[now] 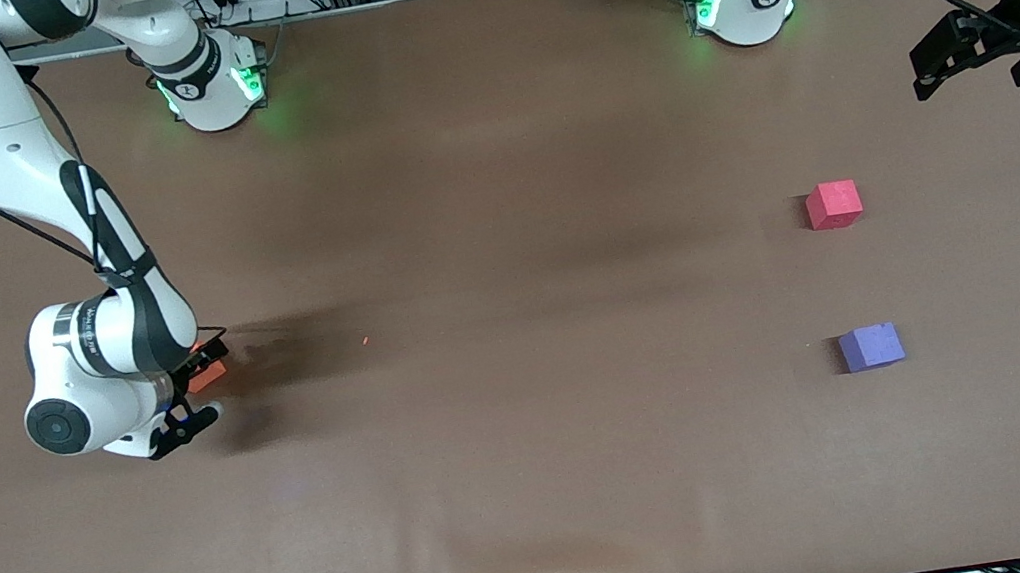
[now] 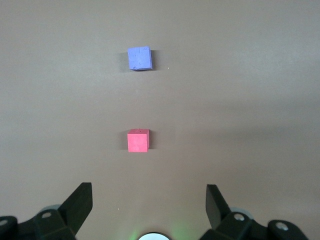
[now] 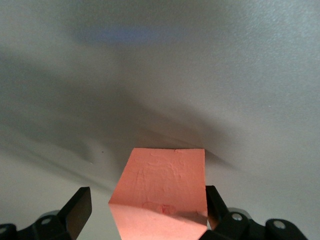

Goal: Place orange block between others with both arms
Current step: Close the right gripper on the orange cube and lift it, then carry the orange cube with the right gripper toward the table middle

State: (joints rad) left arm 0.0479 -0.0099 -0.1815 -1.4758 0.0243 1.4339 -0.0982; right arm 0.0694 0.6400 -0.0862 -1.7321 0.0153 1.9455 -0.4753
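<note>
Pick step: right gripper (image 1: 193, 386) fingers spread around small matte orange foam cube (image 3: 161, 192), needs closing; left gripper (image 2: 149, 210) waits, spread.

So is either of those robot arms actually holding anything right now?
Not yet. The right gripper is open around the small matte orange foam cube, one finger touching its side. The left gripper is open and empty.

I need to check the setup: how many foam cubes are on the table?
3. The orange cube sits between the right gripper's open fingers at the right arm's end. The red-pink cube and purple-blue cube, which is nearer the front camera, lie at the left arm's end.
</note>
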